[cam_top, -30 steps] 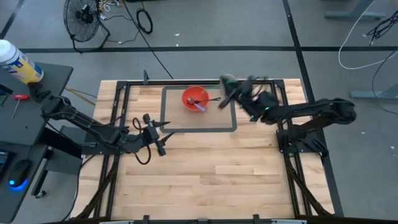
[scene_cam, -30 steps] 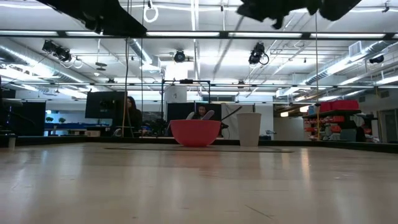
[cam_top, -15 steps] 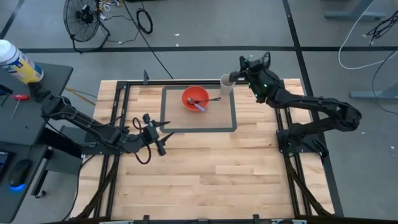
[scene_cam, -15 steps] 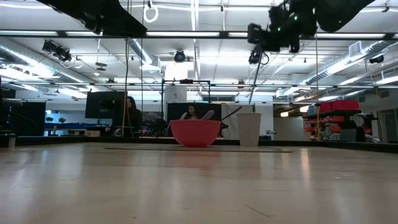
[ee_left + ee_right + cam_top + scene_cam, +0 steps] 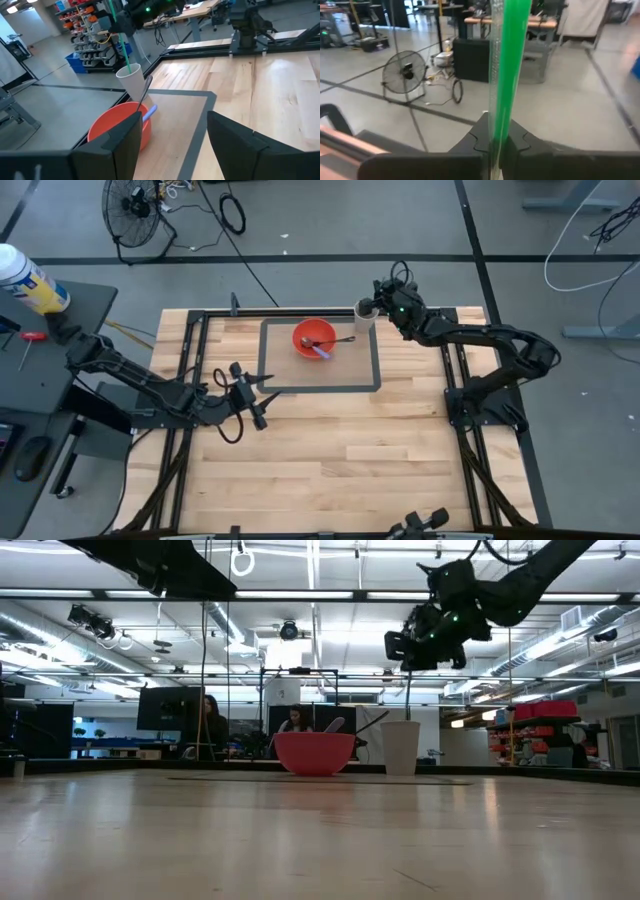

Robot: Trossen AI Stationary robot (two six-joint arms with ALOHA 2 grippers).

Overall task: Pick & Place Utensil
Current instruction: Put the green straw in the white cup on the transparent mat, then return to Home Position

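My right gripper (image 5: 384,294) is above the white cup (image 5: 365,312) at the table's far side, shut on a green utensil (image 5: 408,690) that hangs straight down over the cup (image 5: 401,747). The utensil's lower end reaches the cup's rim (image 5: 128,71); whether it is inside, I cannot tell. The red bowl (image 5: 313,338) stands left of the cup with a purple utensil (image 5: 150,111) and a dark utensil (image 5: 145,90) leaning on its rim. My left gripper (image 5: 262,395) waits open and empty near the left of the table. My right gripper pinches the green utensil's upper part (image 5: 501,112) between its two fingers (image 5: 475,142). The utensil is upright and hangs below the gripper, clear of the table, its lower end (image 5: 408,716) at the cup's mouth.
A dark taped rectangle (image 5: 375,385) frames the bowl's place on the wooden table. Black rails (image 5: 200,315) run along the table's far and side edges. Bare wood (image 5: 340,460) lies on the near half.
My right gripper has gone toward the table's far edge, coming down to stand over the white cup. The green utensil has gone with it and now hangs upright above the cup.
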